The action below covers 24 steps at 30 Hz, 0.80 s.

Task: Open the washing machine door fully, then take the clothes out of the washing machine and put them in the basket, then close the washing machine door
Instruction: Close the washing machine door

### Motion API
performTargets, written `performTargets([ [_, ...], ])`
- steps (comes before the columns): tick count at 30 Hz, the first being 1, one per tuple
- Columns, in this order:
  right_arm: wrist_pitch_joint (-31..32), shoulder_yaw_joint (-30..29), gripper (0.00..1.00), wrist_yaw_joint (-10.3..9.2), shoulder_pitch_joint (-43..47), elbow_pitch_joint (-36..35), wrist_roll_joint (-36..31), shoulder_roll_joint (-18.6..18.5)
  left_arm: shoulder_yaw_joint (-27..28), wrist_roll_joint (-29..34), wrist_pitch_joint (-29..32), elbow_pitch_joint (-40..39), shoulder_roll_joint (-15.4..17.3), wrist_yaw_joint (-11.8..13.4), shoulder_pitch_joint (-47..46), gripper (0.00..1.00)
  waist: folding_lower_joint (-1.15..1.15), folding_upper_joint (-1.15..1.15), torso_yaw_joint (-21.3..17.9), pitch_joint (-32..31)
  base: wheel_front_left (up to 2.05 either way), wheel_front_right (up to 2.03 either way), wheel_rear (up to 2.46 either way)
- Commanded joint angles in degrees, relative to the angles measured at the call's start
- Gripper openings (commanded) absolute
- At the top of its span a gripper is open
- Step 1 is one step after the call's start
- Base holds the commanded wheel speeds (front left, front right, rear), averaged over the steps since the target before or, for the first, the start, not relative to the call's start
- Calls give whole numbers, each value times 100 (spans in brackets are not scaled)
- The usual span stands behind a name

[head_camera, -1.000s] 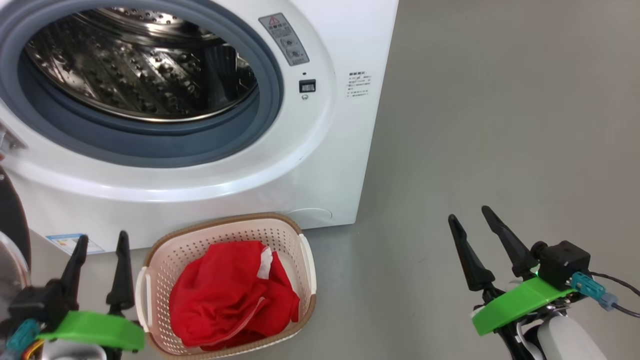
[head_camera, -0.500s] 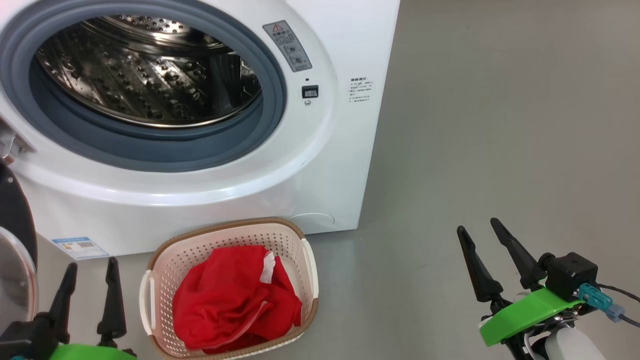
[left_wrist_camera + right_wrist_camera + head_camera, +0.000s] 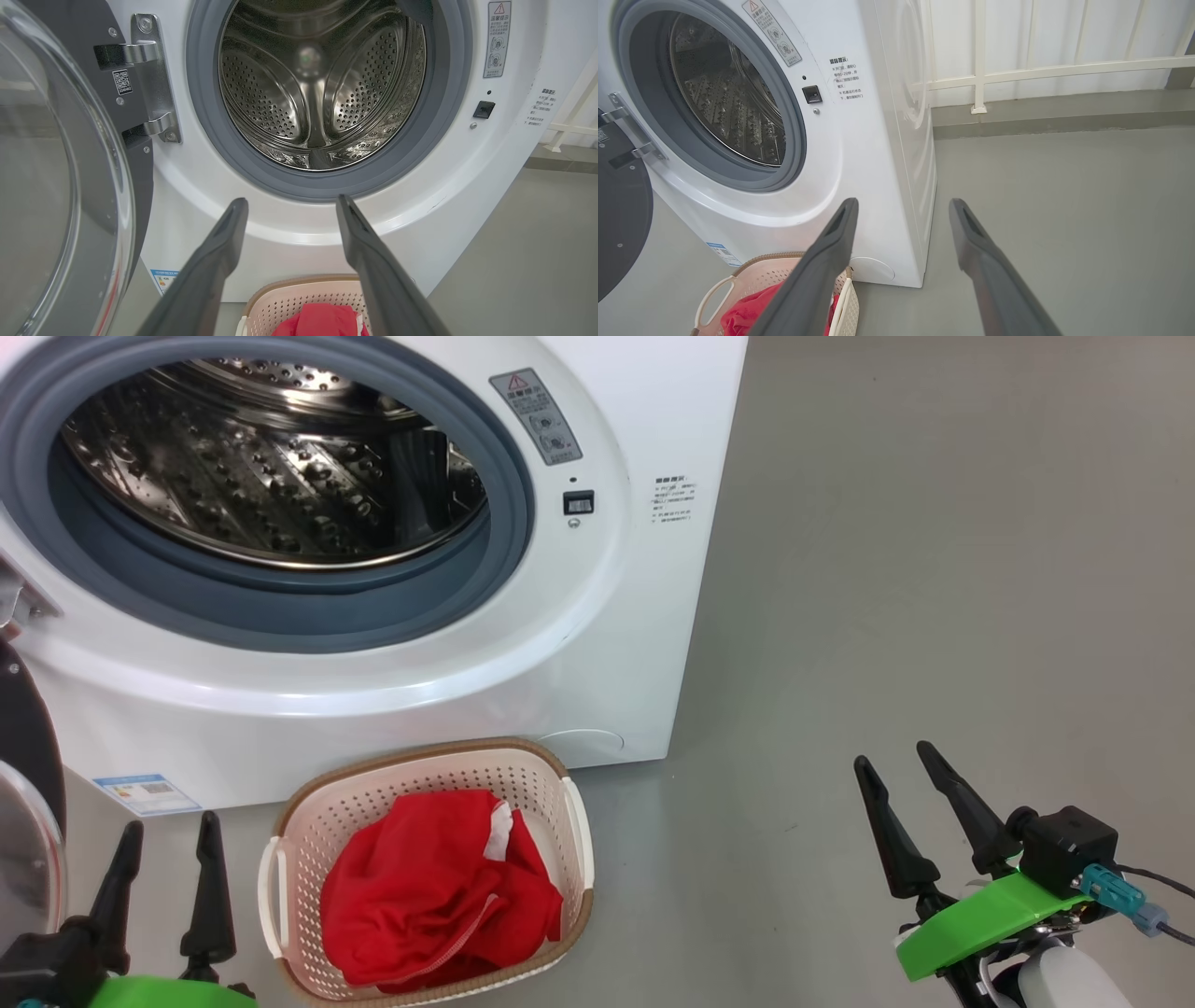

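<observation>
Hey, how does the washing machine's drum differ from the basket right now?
The drum is shiny steel and looks empty; the basket is cream plastic with a brown rim and holds the red clothes. The drum opens to the front; the basket opens upward, on the floor. Both are perforated.

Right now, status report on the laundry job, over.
Left hand, right hand open, empty. Clothes in basket; drum empty. Door open, not yet closed. Nothing seen blocking door.

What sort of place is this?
Probably a laundry corner, perhaps a balcony: a white washing machine stands on a bare grey floor, a basket holding red clothes before it, and a white railing along the wall.
</observation>
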Motion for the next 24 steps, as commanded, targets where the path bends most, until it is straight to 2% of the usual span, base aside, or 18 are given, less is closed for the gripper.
performTargets([
  [1,-28,81,100,9,-43,-145,23,-33,224,15,-52,-178,110,-15,-79,100,0,0,-5,7,0,0,0],
  [11,-28,58,100,9,-49,-165,7,-27,217,126,-52,-175,90,-15,-109,100,0,0,17,42,-30,30,0],
  [24,-28,83,100,9,-38,-165,17,-65,177,106,-52,-261,51,-15,-63,100,0,0,52,-2,-130,130,0],
])
